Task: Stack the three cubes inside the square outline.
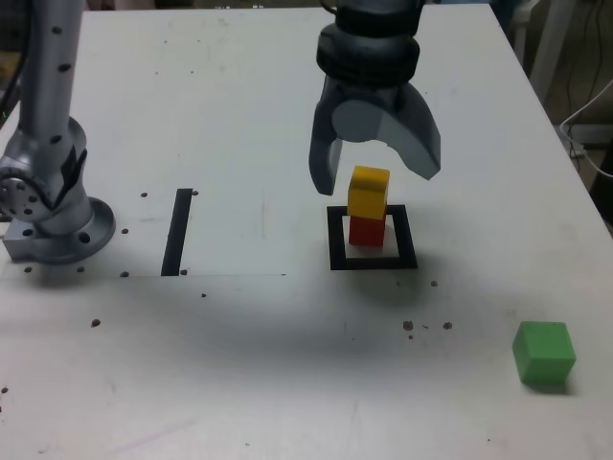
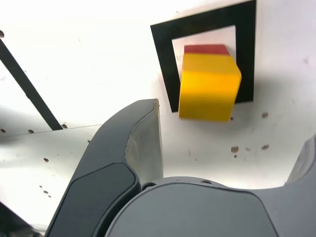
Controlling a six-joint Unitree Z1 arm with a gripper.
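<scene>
The yellow cube (image 1: 369, 192) is seen resting on the red cube (image 1: 366, 230), the pair forming a two-high stack inside the square outline (image 1: 373, 262) on the white table (image 1: 239, 144). In the wrist view the yellow cube (image 2: 209, 86) covers nearly all of the red cube (image 2: 206, 49), only a thin red edge being visible, and the outline (image 2: 165, 59) frames both. The gripper (image 1: 378, 163) is held just above the stack with its jaws spread wide and nothing between them; the cubes are not touched. The green cube (image 1: 544, 354) lies well apart, near the table's front edge at the exterior view's right. A straight black strip (image 1: 177, 231) is seen at the exterior view's left, beside the arm's base (image 1: 53, 225).
</scene>
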